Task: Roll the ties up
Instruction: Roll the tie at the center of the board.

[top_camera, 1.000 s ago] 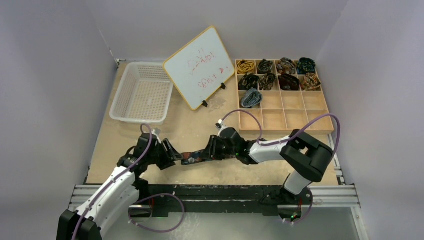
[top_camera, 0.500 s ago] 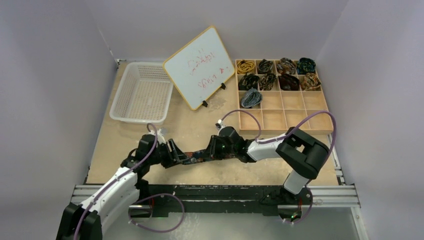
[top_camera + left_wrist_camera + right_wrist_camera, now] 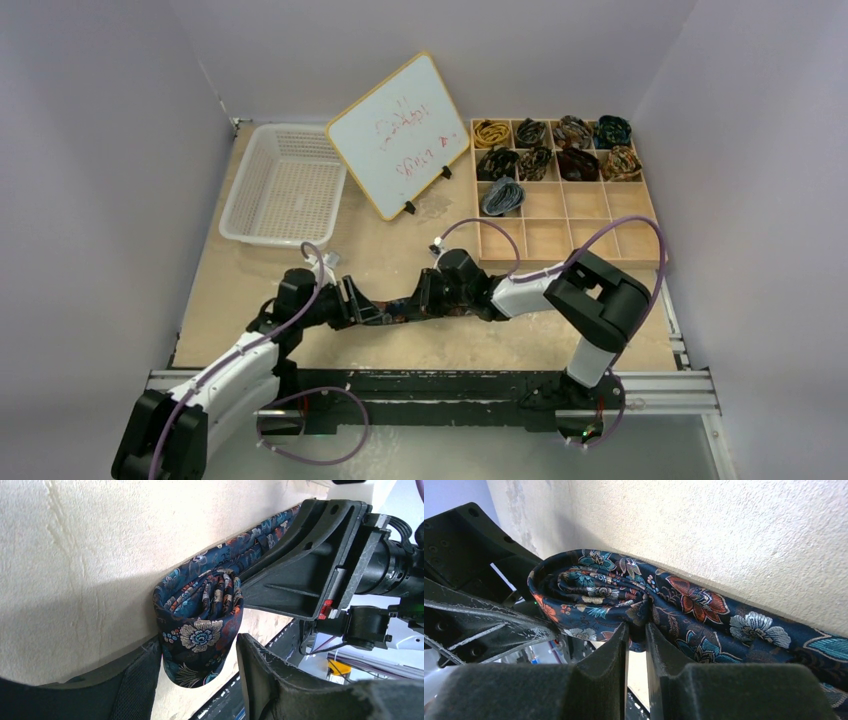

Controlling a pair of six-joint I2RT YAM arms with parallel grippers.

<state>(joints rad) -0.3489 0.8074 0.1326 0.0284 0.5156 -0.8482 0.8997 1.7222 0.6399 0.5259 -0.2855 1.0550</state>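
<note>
Overhead; both wrists close on tie (image 3: 200, 630)

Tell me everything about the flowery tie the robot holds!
The tie is navy, silky-looking fabric with teal, orange and white flowers. One end is wound into a coil; the rest stretches as a flat strip on the table. The left gripper holds the coil between its fingers, and the right gripper pinches the strip beside it.

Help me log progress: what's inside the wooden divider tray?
Nine rolled ties sit in the tray: four in each of the two far rows, one grey-blue coil in the third. The rest look bare, though a purple cable covers part of the near row.
</note>
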